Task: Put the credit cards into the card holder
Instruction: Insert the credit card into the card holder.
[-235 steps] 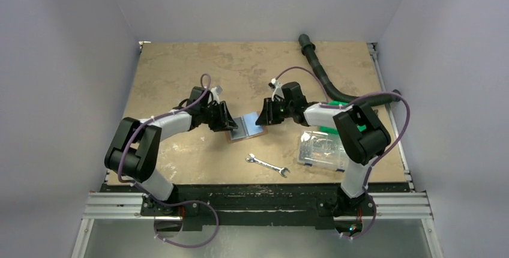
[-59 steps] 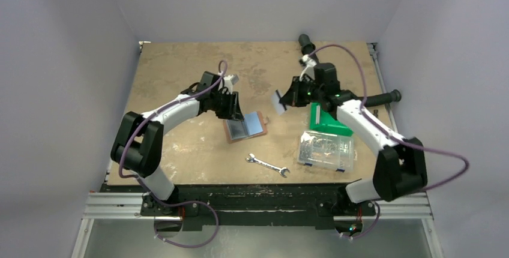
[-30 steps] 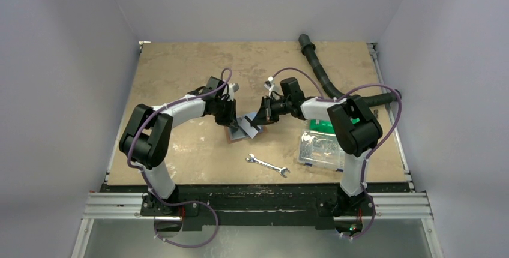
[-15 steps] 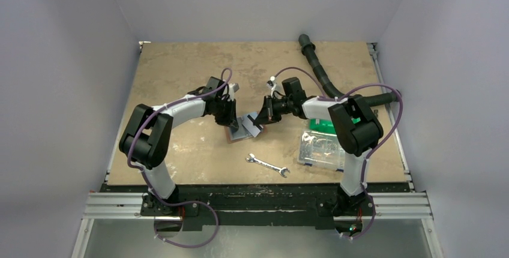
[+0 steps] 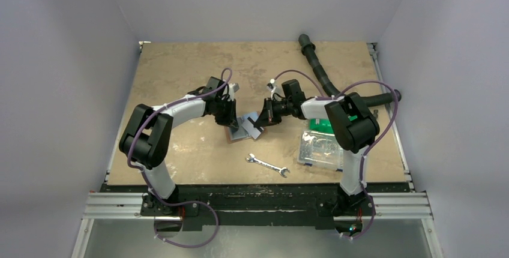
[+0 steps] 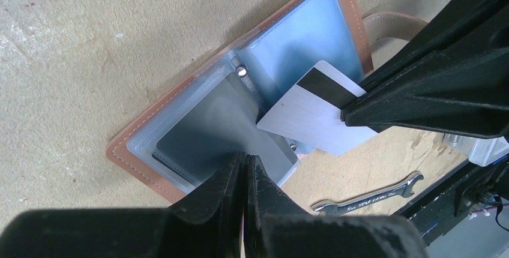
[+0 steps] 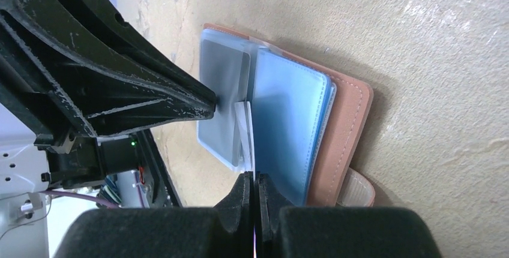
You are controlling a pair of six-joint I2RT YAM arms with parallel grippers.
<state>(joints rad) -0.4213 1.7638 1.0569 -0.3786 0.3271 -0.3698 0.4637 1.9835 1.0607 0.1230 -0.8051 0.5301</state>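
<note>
the card holder (image 7: 352, 138) lies spread open and flat on the worktop (image 5: 180, 72), about midway between my two arms. its brown stitched rim frames two clear pockets: one grey-blue on my left, one light blue on my right. two small metal studs (image 6: 241, 72) sit along the fold between them, and one tan strap tab (image 7: 358, 189) sticks out from under the light blue side.

my left pincer (image 6: 244, 159) is closed tight, its fingers pressed together with nothing between them, and the tip bears down on the grey-blue pocket. my right pincer (image 7: 253, 177) is likewise closed, and it has hold of one card (image 6: 307, 123), pale silver on the face i see, with one black stripe along its end. the card is tilted, one corner down at the fold, the rest raised above the light blue pocket. whether that corner is already inside a pocket i cannot tell.

i count one card plainly in hand; the grey-blue and light blue panels behind the plastic may be two more cards, but i cannot be sure.

elsewhere on the worktop: one wrench (image 5: 268, 165) nearer my bases, one clear compartment box (image 5: 320, 148) to its right, one green bin (image 5: 320, 125) just behind the box, partly hidden by my right arm, and one black ribbed hose (image 5: 317, 69) at the far right.
</note>
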